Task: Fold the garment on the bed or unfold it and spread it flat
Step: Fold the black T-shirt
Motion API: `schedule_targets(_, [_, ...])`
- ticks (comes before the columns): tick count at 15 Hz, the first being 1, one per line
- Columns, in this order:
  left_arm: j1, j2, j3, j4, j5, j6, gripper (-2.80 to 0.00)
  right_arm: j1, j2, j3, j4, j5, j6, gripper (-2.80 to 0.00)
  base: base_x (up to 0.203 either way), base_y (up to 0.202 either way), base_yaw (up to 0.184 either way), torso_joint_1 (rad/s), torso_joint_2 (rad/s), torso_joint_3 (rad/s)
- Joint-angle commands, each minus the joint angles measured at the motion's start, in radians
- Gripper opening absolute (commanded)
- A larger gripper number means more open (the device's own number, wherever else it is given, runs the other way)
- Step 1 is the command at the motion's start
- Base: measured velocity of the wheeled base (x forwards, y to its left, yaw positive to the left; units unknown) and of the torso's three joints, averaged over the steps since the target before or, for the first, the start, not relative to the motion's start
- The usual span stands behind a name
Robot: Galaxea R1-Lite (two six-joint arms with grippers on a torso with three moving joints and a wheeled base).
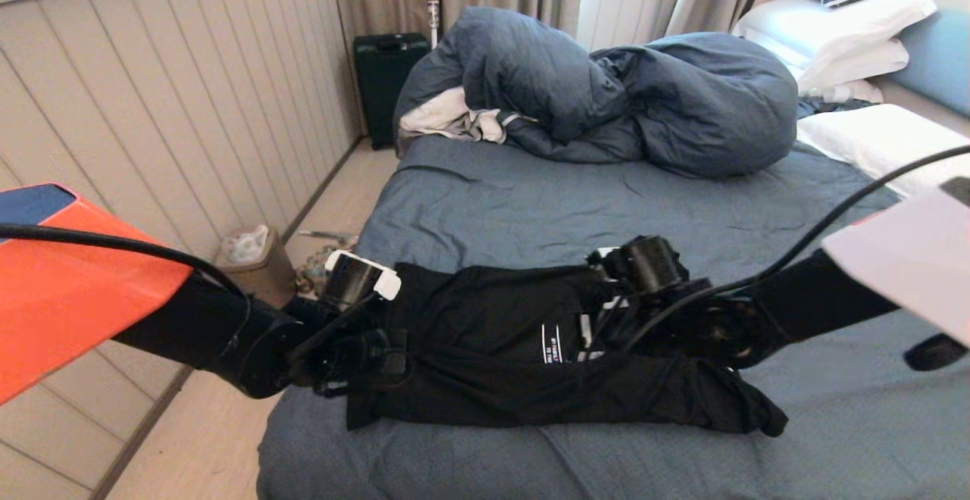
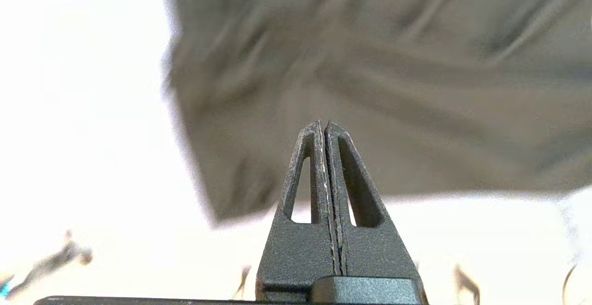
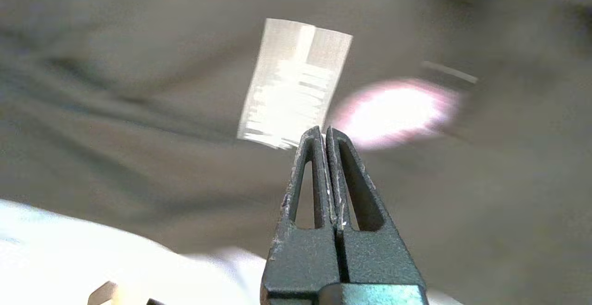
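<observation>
A black T-shirt [image 1: 485, 341] lies in a long, rumpled band across the near part of the bed [image 1: 530, 197], with both of the robot's arms reaching in over it. The shirt looks bunched or folded over on itself lengthwise: a white printed design [image 1: 557, 343] shows near the middle, and one end trails off in a crumpled tail beyond the right arm. By that look the job is only partly done; the shirt is neither spread flat nor squared into a neat fold, so smoothing and at least one more fold or spread seem to remain. The left claw [image 2: 323, 127] sits at the band's left end, its two fingers pressed tight together; in the left wrist view dark cloth fills the space just past the tips, with the shirt's edge to one side, but no fabric shows plainly between the fingers, so whether it pinches a thin layer cannot be told. The right claw [image 3: 323, 131] is likewise clenched, fingers closed with no visible gap, hovering close to the shirt's middle; the printed design [image 3: 293, 83] lies just beyond and beside its tips, with dark cloth all around. In the head view, the right claw [image 1: 606, 310] is largely lost against the black fabric. A slate-blue duvet [image 1: 606, 91] is heaped well beyond both claws, toward the far side of the bed.
</observation>
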Motion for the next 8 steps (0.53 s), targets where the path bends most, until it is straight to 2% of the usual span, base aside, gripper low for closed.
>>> schedule_targets(1, [0.019, -0.057, 0.084, -0.005, -0.002, -0.002, -2.8, -0.097, -0.128, 0.102, -0.002, -0.001, -0.007, -2.8, 0.0, 0.0, 0.0, 0.0, 0.0, 0.0])
schedule_targets(3, [0.068, -0.07, 0.183, -0.028, -0.045, 0.025, -2.8, -0.224, -0.163, 0.212, -0.009, 0.0, -0.05, -2.8, 0.0, 0.0, 0.0, 0.0, 0.0, 0.0])
schedule_targets(5, [0.135, -0.06, 0.236, -0.052, -0.138, 0.079, -2.8, -0.343, -0.183, 0.258, -0.014, 0.015, -0.083, -2.8, 0.0, 0.0, 0.0, 0.0, 0.0, 0.0])
schedule_targets(6, [0.148, -0.053, 0.24, -0.055, -0.171, 0.082, -2.8, -0.389, -0.205, 0.262, -0.015, 0.041, -0.09, -2.8, 0.0, 0.0, 0.0, 0.0, 0.0, 0.0])
schedule_targets(8, [0.167, -0.045, 0.241, -0.056, -0.219, 0.081, -2.8, -0.47, -0.251, 0.253, -0.013, 0.171, -0.095, -2.8, 0.0, 0.0, 0.0, 0.0, 0.0, 0.0])
